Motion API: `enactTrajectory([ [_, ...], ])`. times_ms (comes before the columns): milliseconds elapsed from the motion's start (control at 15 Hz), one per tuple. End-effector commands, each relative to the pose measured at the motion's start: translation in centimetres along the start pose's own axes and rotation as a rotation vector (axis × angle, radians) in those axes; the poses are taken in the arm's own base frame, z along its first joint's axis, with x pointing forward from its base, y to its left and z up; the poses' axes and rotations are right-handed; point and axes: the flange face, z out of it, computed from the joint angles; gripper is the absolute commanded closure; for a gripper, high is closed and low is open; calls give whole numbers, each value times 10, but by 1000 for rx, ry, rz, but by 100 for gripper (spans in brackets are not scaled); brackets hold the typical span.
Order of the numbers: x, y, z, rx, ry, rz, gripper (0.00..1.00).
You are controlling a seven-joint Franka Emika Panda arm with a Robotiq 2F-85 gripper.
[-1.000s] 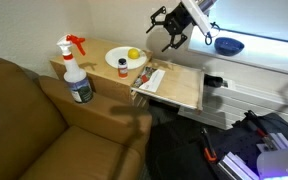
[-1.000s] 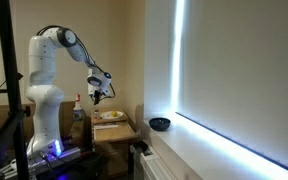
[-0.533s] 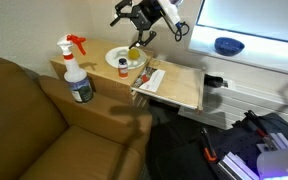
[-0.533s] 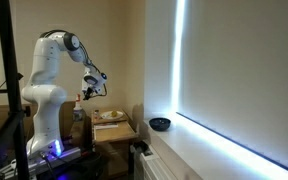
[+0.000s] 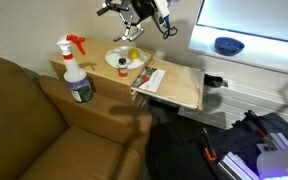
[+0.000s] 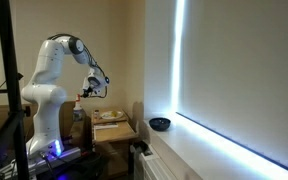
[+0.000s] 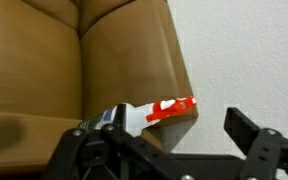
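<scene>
My gripper [image 5: 127, 12] hangs open and empty in the air, high above the white plate [image 5: 117, 59] and close to the wall. In the wrist view the gripper [image 7: 164, 142] has its black fingers [image 7: 250, 133] spread wide, with the couch and the spray bottle in view beyond them. A spray bottle [image 5: 76, 72] with a red trigger head [image 7: 162, 107] stands on the armrest of the couch, well below the gripper. The plate carries a yellow fruit [image 5: 133, 54], and a small red-labelled jar [image 5: 123, 68] stands beside it. In an exterior view the gripper [image 6: 91, 93] is above the table.
A brown couch [image 5: 29, 120] fills the near left. A light wooden table top [image 5: 182, 88] adjoins the armrest. A dark blue bowl [image 5: 227, 45] sits on the bright window sill, also visible as a bowl [image 6: 160, 124]. Bags and cables lie on the floor [image 5: 254, 145].
The arm has swung away from the window sill, across the wooden table top to above the plate by the wall. The gripper stayed open throughout. Nothing on the table moved.
</scene>
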Motion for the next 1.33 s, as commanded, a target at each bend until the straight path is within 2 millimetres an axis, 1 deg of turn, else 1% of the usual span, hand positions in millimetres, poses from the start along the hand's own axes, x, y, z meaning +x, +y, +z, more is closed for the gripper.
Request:
enactTrajectory([
  [0,35,-17,35,116,-111,115,0],
  [133,34,-24,66,171,-168,196,0],
  [200,27,-16,40,129,-112,134,0],
  [333,31,-17,64,147,-150,170,0],
  [400,32,-17,70,146,-157,175,0],
  [467,34,-17,70,143,-219,216,0],
  [533,40,-20,71,193,-254,298,0],
  [667,48,-21,78,227,-248,407,0],
  [867,58,-16,95,284,-183,571,0],
  [933,57,-14,101,301,-146,616,0],
  [1000,53,-12,107,308,-110,664,0],
  [1067,56,-10,94,290,-159,589,0],
  [1267,50,-9,110,288,-128,640,0],
])
